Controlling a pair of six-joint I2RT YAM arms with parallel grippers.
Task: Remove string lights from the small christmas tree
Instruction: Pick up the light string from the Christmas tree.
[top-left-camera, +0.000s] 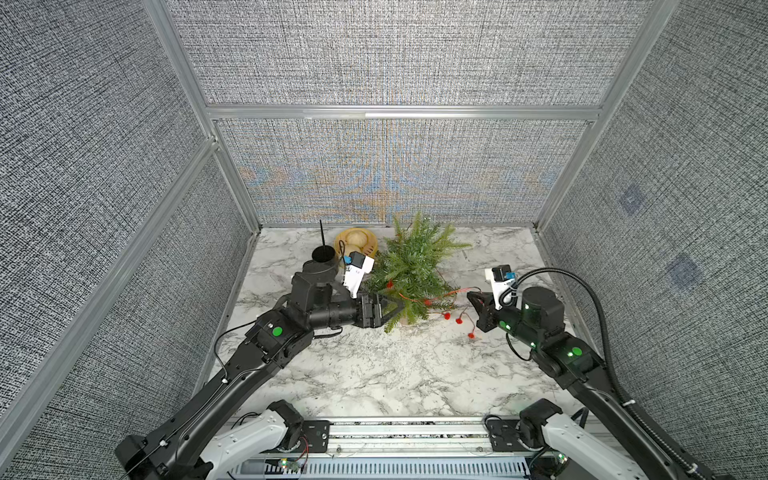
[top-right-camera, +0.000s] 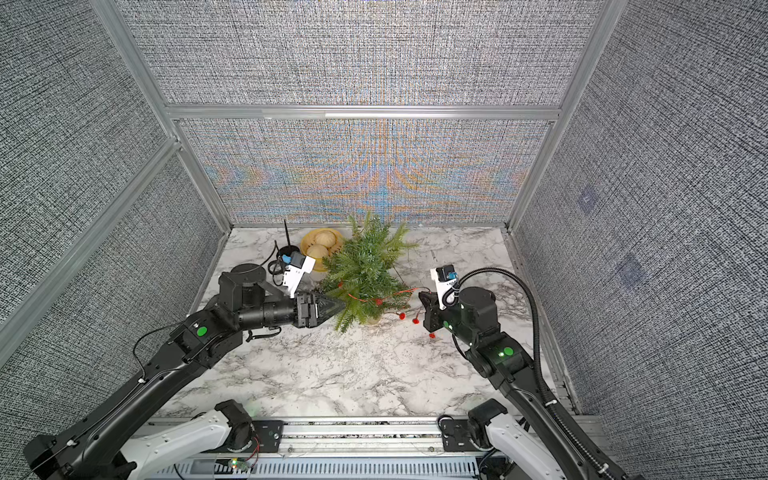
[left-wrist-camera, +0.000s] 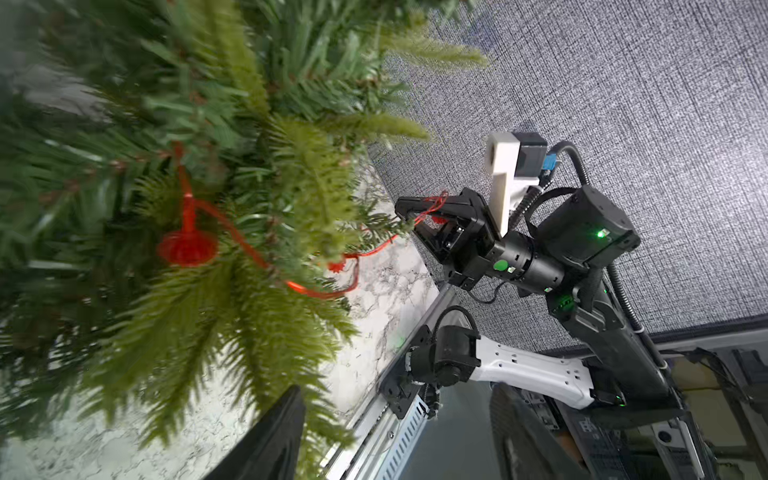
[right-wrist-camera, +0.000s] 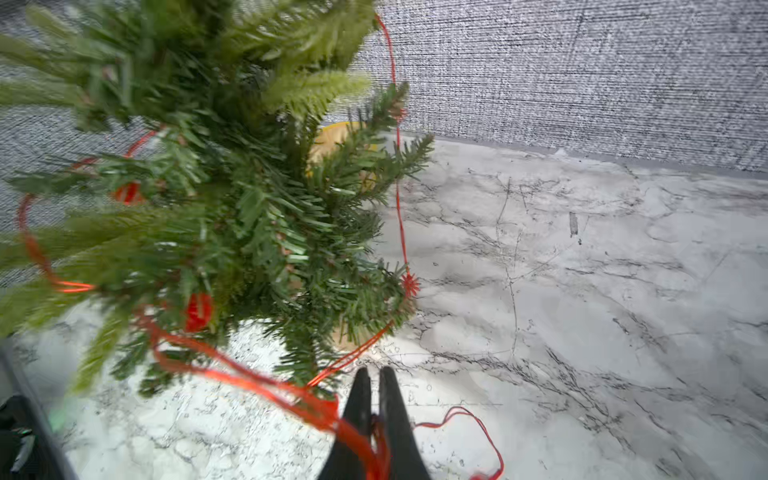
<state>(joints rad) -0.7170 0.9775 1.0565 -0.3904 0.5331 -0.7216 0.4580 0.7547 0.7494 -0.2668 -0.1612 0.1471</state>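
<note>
Tightly pinches the red wire of the string lights (right-wrist-camera: 249, 376) with the right gripper (right-wrist-camera: 374, 374), fingers pressed together and several strands bunched between them, close to the lower branches of the small christmas tree (right-wrist-camera: 232, 199). Shows that wire running from the clamped tips back into the foliage, draped through the lower boughs, with one red bulb (left-wrist-camera: 187, 249) hanging among the needles in the left wrist view. Shows three more bulbs (top-left-camera: 459, 321) against the marble table (top-left-camera: 374, 374), between the tree's tan base and the right arm; cannot tell whether lying or dangling. Finds the tree roughly upright toward the back of the table, between the two arms, just beside a yellow bowl (top-left-camera: 357, 243) with two pale round things in it and near a black mug (top-left-camera: 323, 254) with a thin black stick standing in it. Has the left gripper (top-left-camera: 397, 306) set among the low branches on the tree's other side, jaws spread and grasping nothing visible; cannot tell whether a finger touches the trunk. Bears small dark marks on the white camera mount (top-left-camera: 356, 276) at the left wrist, too small to read, and a plain green dot (top-left-camera: 277, 331) on the left arm.
</note>
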